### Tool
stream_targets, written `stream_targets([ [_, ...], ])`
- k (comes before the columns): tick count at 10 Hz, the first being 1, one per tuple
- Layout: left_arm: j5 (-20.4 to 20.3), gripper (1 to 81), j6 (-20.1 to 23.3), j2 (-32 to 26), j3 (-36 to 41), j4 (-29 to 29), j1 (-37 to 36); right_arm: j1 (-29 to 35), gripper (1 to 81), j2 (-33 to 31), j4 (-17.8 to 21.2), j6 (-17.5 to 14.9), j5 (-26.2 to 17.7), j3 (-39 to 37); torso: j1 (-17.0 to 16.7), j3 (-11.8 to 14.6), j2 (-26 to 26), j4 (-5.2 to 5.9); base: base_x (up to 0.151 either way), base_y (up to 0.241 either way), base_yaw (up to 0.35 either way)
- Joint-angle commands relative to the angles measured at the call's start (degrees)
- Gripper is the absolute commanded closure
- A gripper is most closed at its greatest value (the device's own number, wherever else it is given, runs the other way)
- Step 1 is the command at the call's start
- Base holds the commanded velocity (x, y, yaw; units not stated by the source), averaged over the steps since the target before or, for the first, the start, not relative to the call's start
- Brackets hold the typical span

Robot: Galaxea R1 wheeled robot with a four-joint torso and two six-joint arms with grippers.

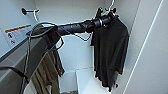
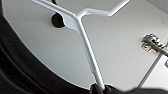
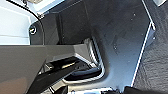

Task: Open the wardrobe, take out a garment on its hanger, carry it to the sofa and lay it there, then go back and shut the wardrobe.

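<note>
My left hand (image 1: 108, 15) reaches up inside the wardrobe (image 1: 75, 30), gripping the hanger (image 2: 86, 45) that carries the black shirt (image 1: 110, 50).

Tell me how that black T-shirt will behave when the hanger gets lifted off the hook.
The black T-shirt will probably stay limp: it droops in soft folds below the white hanger. It looks thin, so likely light. Hanging free from one point, it may sway and brush the wardrobe wall.
</note>
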Motion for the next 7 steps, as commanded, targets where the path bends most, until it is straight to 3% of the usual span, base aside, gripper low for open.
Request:
stream_targets([
  [1,-1.59,81.1,1.40,-5.23,0.32,1.96,-12.61,1.50,1.0,0.40,-0.16,-0.20,-2.90,0.25,0.00,0.00,0.00,0.00,0.000,0.000,0.000],
  [3,0.70,81.1,1.40,-7.96,4.54,3.80,-11.48,1.59,1.0,0.23,-0.16,-0.20,-2.82,0.25,-0.02,0.00,0.00,0.00,0.000,0.000,0.000],
  [4,1.05,81.1,1.40,-9.27,6.74,5.03,-10.43,1.67,1.0,0.23,-0.16,-0.20,-2.82,0.25,-0.02,0.00,0.00,2.01,0.000,0.000,0.000],
  [5,3.23,81.1,1.40,-10.50,8.23,5.83,-9.80,1.76,1.0,0.05,-0.16,-0.20,-2.82,0.25,0.00,0.00,0.00,5.27,0.000,0.000,0.000],
  [7,6.04,81.1,1.40,-11.82,10.60,6.97,-9.36,2.11,1.0,-0.13,-0.16,-0.20,-2.82,0.34,0.00,0.00,0.02,6.61,0.000,0.000,0.000],
])
